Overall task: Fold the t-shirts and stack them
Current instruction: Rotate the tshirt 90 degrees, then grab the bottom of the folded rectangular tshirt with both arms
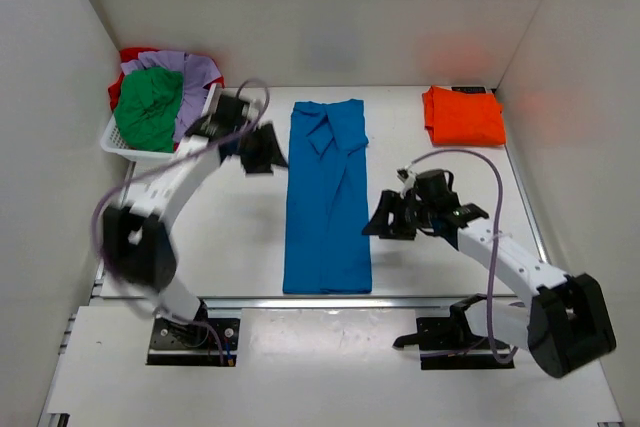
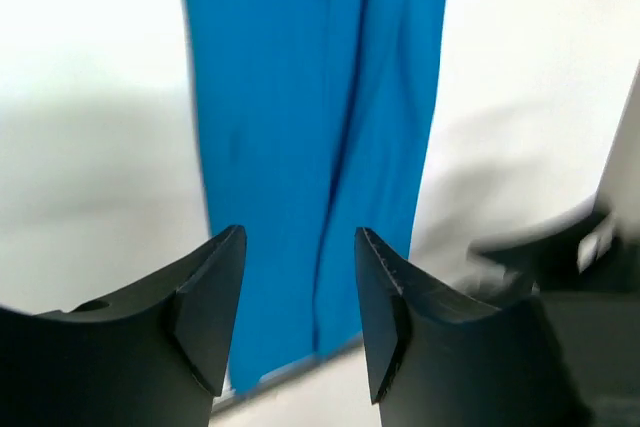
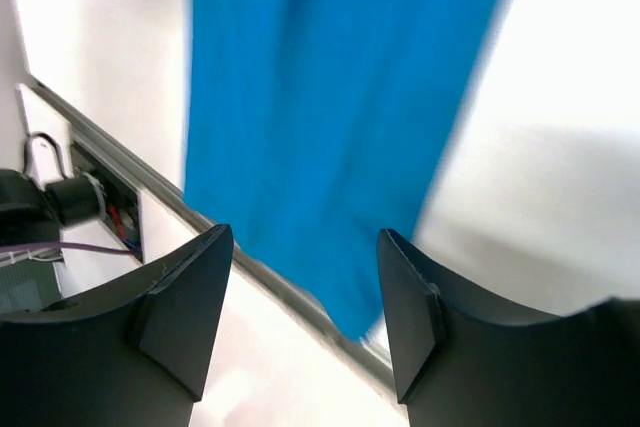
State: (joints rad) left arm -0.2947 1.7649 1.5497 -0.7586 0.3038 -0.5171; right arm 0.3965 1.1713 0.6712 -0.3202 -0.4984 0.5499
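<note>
A bright blue t-shirt (image 1: 327, 197) lies folded into a long narrow strip down the middle of the table; it also shows in the left wrist view (image 2: 310, 117) and the right wrist view (image 3: 330, 97). A folded orange t-shirt (image 1: 462, 114) lies at the back right. Green (image 1: 148, 107), lavender (image 1: 190, 77) and red (image 1: 133, 55) t-shirts are heaped in the basket. My left gripper (image 1: 262, 152) is open and empty just left of the strip's upper part. My right gripper (image 1: 385, 219) is open and empty just right of the strip's lower part.
A white slatted basket (image 1: 122, 140) stands at the back left against the wall. White walls close in the table on the left, back and right. A metal rail (image 1: 330, 299) runs along the table's near edge.
</note>
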